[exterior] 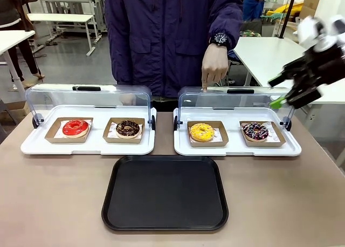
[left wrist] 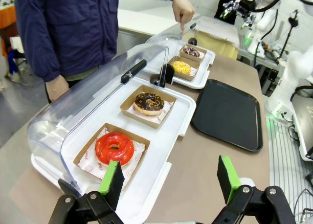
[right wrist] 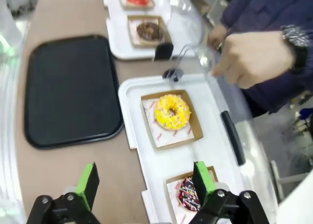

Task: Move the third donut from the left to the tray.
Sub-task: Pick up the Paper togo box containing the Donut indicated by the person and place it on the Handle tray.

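My right hand hangs wide open, empty, at 2 o'clock of the yellow donut; best I pinch its cardboard holder, not icing, then carry to the tray at 7 o'clock.

You've got the yellow donut in its holder on the white display tray, black tray just beside; right gripper spread wide, blurry hand maybe touching the lid.
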{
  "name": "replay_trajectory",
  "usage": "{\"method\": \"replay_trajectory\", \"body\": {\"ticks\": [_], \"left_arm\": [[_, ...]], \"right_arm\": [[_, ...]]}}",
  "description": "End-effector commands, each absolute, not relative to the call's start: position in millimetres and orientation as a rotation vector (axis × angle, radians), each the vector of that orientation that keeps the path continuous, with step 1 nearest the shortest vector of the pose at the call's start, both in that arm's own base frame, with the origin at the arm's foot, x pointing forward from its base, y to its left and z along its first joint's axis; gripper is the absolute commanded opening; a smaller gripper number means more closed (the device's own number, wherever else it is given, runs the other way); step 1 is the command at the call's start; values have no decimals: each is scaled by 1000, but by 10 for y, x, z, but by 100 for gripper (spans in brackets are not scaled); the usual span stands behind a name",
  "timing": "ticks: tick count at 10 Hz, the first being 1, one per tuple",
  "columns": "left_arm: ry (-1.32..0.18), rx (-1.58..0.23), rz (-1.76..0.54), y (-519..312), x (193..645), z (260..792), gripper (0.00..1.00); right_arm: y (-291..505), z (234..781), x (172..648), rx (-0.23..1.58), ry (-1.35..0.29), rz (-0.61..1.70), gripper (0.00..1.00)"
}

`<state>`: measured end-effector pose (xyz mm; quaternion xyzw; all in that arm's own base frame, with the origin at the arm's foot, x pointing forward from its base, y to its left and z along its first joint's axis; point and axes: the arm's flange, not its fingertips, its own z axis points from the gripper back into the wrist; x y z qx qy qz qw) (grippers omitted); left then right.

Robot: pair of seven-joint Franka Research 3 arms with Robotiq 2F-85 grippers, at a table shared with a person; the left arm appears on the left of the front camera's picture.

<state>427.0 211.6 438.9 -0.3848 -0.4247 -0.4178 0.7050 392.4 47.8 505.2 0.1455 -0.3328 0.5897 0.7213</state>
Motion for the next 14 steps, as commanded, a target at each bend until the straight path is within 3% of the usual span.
{"method": "replay_trajectory", "body": {"ticks": [1,9,14], "left_arm": [[-934,-857,-926,2110,4262,4426,100],[-934,-857,-926,2110,4262,4426,100],[-934,-857,-926,2110,4262,4426,100]], "right_arm": [[773,4847,4085,192,-646,1280,100],[850,4814,4075,205,-693,1330,100],[1764,4391,4311,112,-449,1431,100]]}}
